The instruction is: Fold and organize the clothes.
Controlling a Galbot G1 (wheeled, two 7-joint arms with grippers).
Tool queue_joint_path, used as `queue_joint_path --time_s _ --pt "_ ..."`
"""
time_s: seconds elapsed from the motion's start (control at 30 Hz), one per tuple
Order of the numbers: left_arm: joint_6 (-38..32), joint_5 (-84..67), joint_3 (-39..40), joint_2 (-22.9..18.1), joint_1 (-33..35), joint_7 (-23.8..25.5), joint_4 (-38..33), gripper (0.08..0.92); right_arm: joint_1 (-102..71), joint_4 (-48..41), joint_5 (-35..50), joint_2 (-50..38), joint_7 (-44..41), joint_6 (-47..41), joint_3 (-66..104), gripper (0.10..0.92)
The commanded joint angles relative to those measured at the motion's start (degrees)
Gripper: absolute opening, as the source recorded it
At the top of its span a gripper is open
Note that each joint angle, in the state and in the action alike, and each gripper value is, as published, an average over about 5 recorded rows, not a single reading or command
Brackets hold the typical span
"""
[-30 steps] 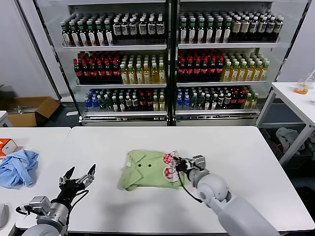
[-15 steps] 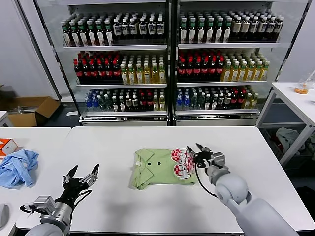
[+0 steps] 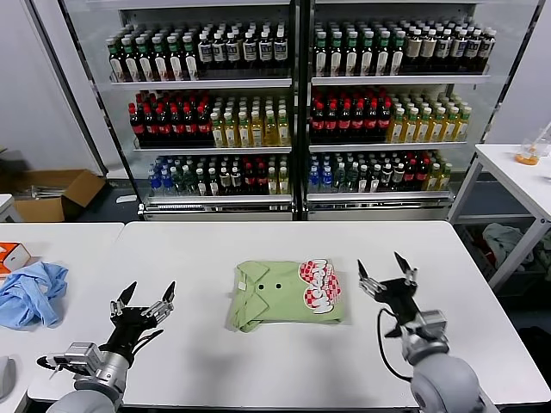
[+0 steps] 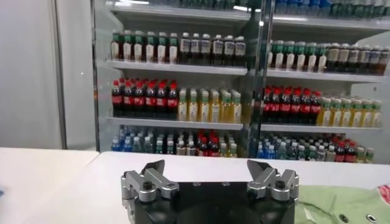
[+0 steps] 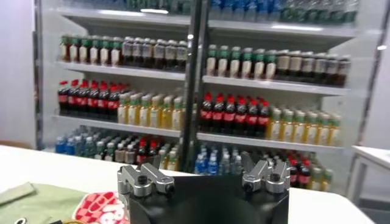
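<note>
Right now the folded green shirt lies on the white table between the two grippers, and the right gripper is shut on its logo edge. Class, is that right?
Not quite. The right gripper is open and clear of the green shirt, as the head view shows. The shirt does lie folded on the white table, with the left gripper on its other side.

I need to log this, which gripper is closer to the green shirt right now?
Right. The right gripper hovers just off the logo side of the green shirt, jaws open. The left gripper sits farther off, beyond the collar side.
</note>
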Motion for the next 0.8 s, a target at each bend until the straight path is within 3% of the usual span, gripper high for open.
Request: queue_joint_path --time_s 0.03,0.8 --pt "-0.49 3.22 0.8 -0.6 0.23 0.01 -0.95 0.823 -16.35 7.17 -3.66 2.44 -0.8 4.26 11.25 0.822" --pt "-0.51 5.19 0.69 -3.81 2.81 0.78 -4.32 0.823 -17.65 10.13 -5.64 2.81 1.03 5.93 10.88 0.823"
